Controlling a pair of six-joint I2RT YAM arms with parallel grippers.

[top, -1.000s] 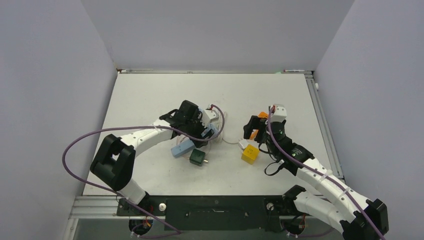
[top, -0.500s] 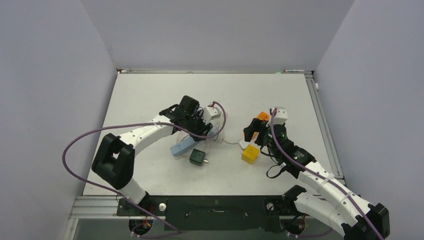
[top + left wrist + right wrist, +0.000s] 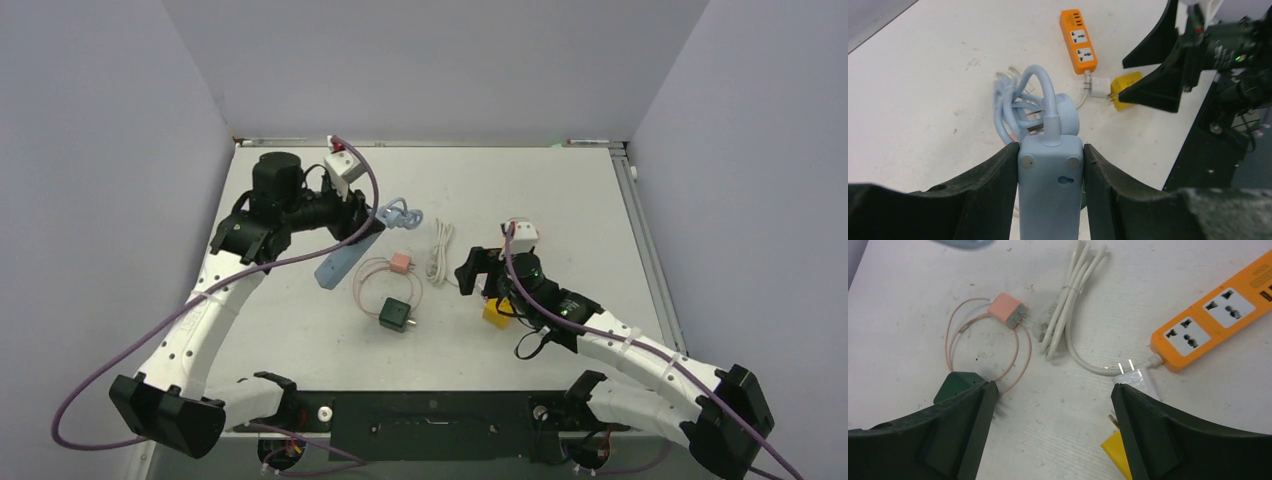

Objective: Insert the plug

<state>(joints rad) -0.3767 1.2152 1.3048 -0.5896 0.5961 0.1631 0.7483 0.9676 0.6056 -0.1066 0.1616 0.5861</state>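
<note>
- The left gripper (image 3: 1050,152) has swung away from the middle of the white worktop (image 3: 560,190) toward the far-left corner. It took the long pale-blue plastic power strip (image 3: 340,262) with it.
- Its jaws are narrowed onto the strip's cord end, one finger pressed to each long side. The strip slants down from them, and I cannot tell whether its low end touches the surface.
- The strip's coiled pale-blue cord (image 3: 1015,100) and round pale-blue plug (image 3: 1065,112) trail just beyond the fingers, on the far-edge side.
- That shift has uncovered the small pink plastic charger plug (image 3: 400,262). It lies mid-worktop with its thin pink lead looped toward the near edge.
- The dark green plastic cube adapter (image 3: 397,315) sits nearer the near edge, just beside that loop.
- The bundled white cable (image 3: 1068,305) lies just right of the pink charger.
- The right gripper (image 3: 1052,390) has moved left toward the centre. Its jaws are spread wide and hold nothing, hovering above the white cable's tail.
- Under its right finger are the yellow plastic cube adapter (image 3: 1120,452) and a flat white two-pin plug (image 3: 1138,380).
- That white plug lies against the end of the orange plastic power strip (image 3: 1215,320), toward the right edge.
- No plug is seated in a socket. My guess is a socket strip is now in hand, and the free gripper has yet to pick a plug; which one is meant I cannot tell.
</note>
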